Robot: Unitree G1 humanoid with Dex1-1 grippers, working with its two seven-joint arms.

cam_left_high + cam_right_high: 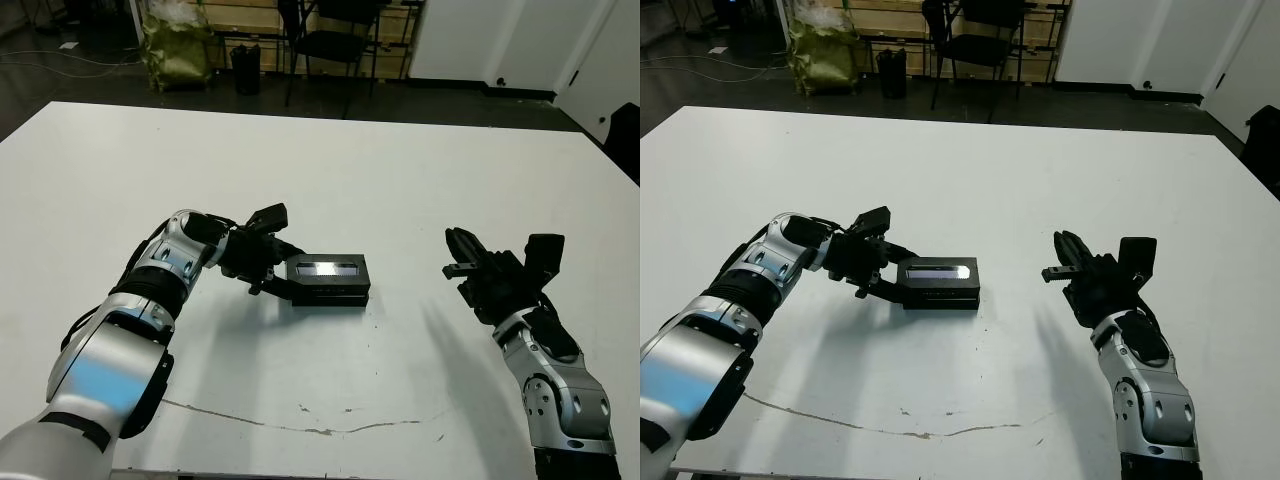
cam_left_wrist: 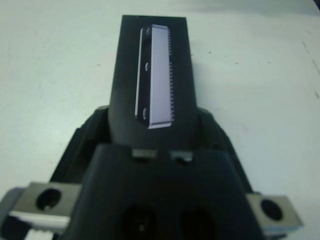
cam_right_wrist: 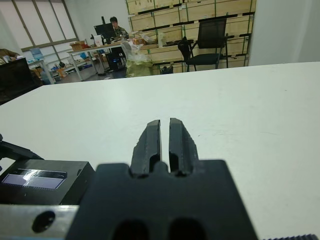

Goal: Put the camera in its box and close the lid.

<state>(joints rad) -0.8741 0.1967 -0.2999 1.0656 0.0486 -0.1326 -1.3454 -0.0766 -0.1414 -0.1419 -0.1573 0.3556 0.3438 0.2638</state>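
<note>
The lid, black with a pale stripe along its top, lies flat over the box near the middle of the table. Only the box's dark side shows beneath it. The camera is out of view. My left gripper is at the left end of the lidded box, with one finger on each long side, shut on the lid. My right gripper hovers well to the right of the box, fingers shut with nothing between them. Its wrist view shows the fingertips pressed together and the lid off to one side.
A thin crack line runs across the table near its front edge. Beyond the far edge stand a black chair and a yellow-green bag. A person sits at a desk far behind.
</note>
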